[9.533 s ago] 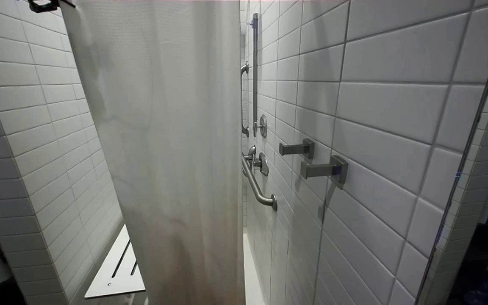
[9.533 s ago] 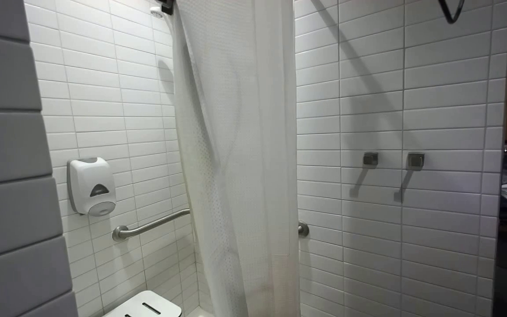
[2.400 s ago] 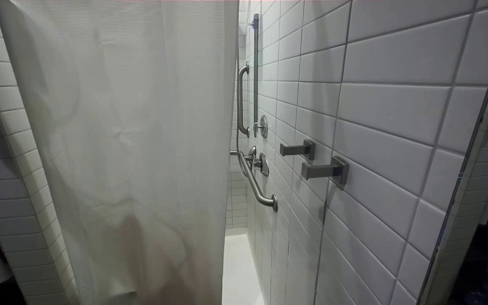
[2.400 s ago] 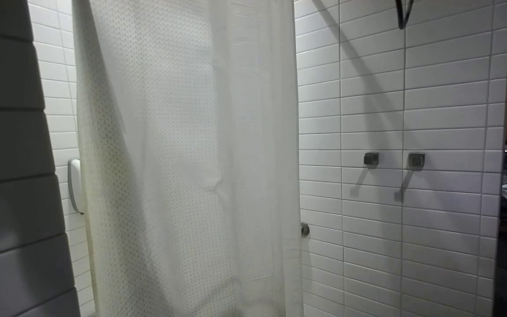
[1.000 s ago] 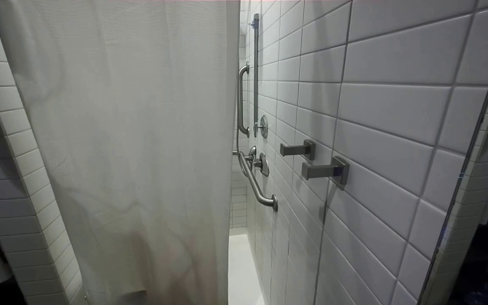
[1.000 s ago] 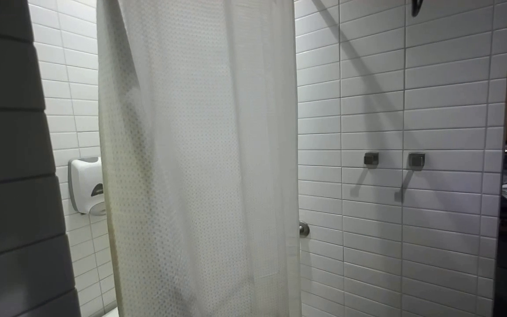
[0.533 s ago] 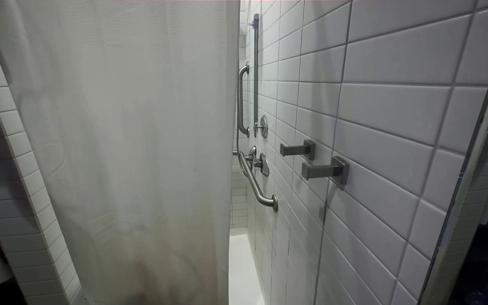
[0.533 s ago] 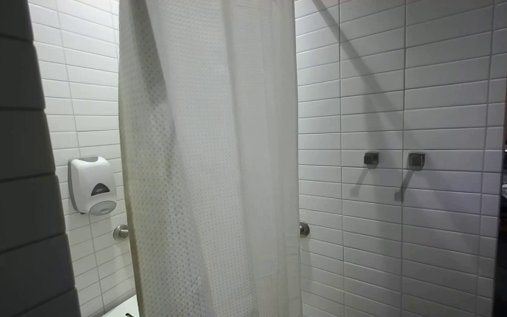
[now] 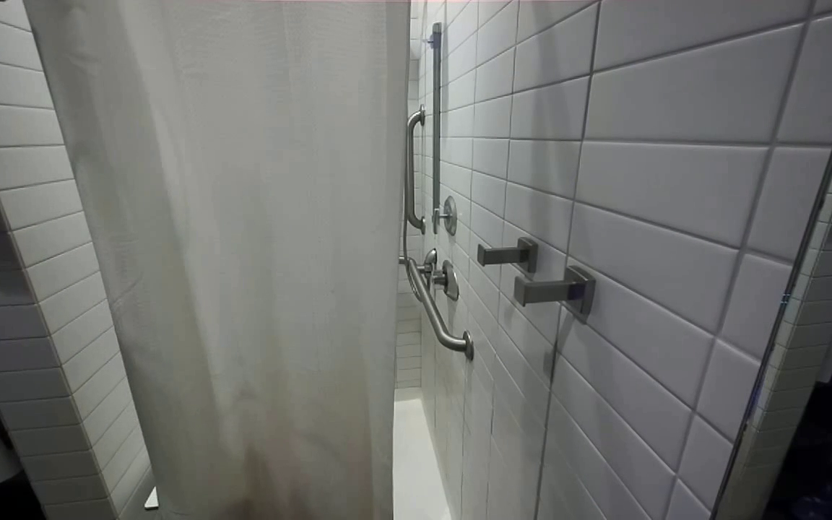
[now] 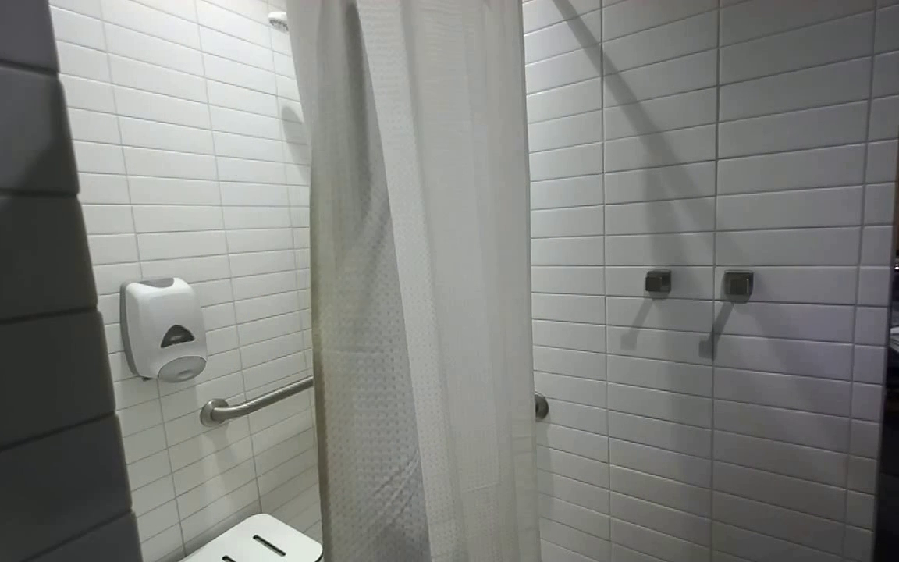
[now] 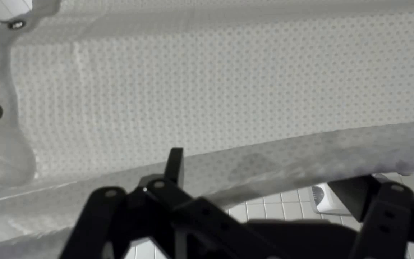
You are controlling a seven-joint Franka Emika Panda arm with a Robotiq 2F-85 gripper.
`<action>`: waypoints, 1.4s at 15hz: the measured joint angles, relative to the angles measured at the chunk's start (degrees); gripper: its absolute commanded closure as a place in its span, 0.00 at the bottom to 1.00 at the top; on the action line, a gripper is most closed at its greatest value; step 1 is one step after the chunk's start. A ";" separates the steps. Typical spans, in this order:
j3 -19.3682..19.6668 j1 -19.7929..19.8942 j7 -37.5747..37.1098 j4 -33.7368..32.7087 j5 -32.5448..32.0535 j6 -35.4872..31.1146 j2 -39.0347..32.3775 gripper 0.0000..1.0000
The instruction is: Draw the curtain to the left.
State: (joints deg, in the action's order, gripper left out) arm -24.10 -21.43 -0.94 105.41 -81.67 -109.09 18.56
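Observation:
The off-white curtain [image 9: 243, 253] hangs in soft vertical folds in both exterior views, its left edge well to the right of the tiled corner on the left. In the wrist view the dotted curtain [image 11: 192, 90] fills most of the picture, lying sideways, with metal eyelets along its top edge at left. My gripper [image 11: 266, 169] is open there. One finger [image 11: 174, 165] stands in front of the fabric. The tip of the opposite finger [image 11: 358, 196] is partly covered by the curtain's edge. Fabric lies between the fingers without being pinched. Neither exterior view clearly shows the gripper.
To the left of the curtain are a white soap dispenser [image 10: 172, 328], a grab bar [image 10: 262, 402] and a slotted white seat [image 10: 262, 542]. Two square wall hooks [image 9: 553, 289] stick out from the tiled wall on the right, near another metal bar [image 9: 441, 328].
The curtain's left edge has swung to the right in both exterior views, uncovering the dispenser, grab bar and seat. The dark piece at the top left has nearly gone from view.

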 measured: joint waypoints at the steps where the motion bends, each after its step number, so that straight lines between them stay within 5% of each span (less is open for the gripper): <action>1: 0.68 0.36 -1.39 0.29 0.28 0.00 0.05 0.00; 21: 1.91 0.79 -4.18 1.12 0.40 -0.26 0.03 0.00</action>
State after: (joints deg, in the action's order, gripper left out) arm -22.19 -20.64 -5.13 106.53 -81.27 -109.34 18.59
